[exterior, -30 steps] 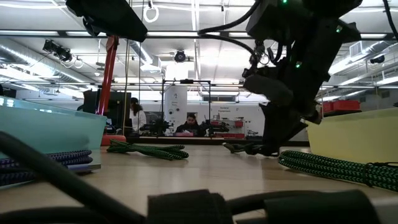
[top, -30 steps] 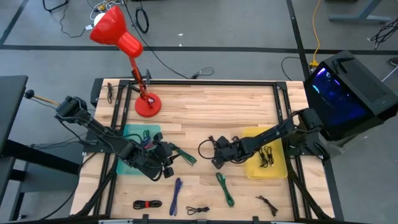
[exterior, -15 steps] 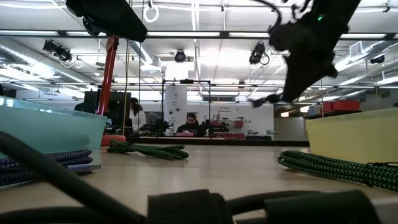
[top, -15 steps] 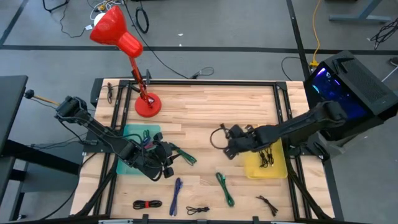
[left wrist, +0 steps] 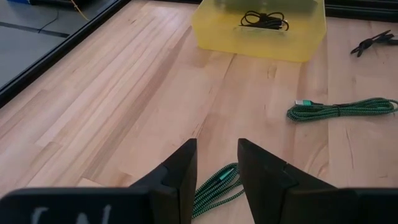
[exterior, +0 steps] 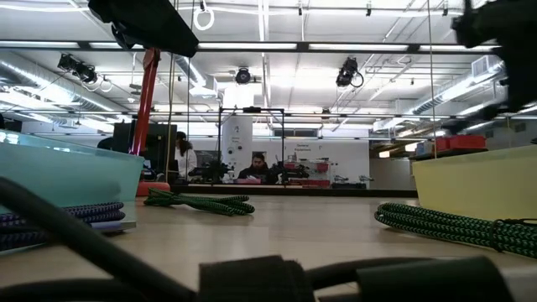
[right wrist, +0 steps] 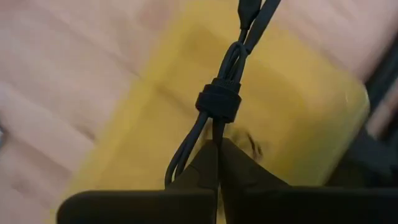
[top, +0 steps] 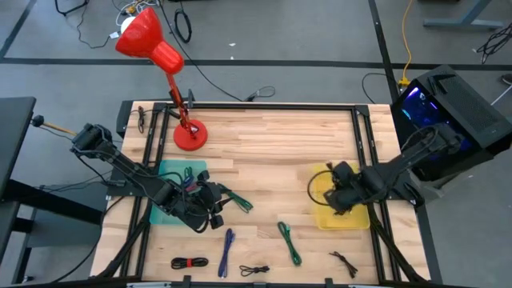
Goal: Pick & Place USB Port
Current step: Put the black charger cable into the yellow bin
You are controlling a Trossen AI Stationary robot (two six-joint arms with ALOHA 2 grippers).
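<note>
Right wrist view alone shows right pincer (right wrist: 217, 148) clamped on black cable (right wrist: 219, 99), yellow bin (right wrist: 298, 106) beneath

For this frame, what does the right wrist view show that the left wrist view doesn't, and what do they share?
Only the right wrist view shows the right claw shut on a bundled black cable, hanging above the bin. Only the left wrist view shows the left claw with a gap between its fingers, green braided cables on the wooden table, and another black cable lying in the bin. Both show the yellow bin.
</note>
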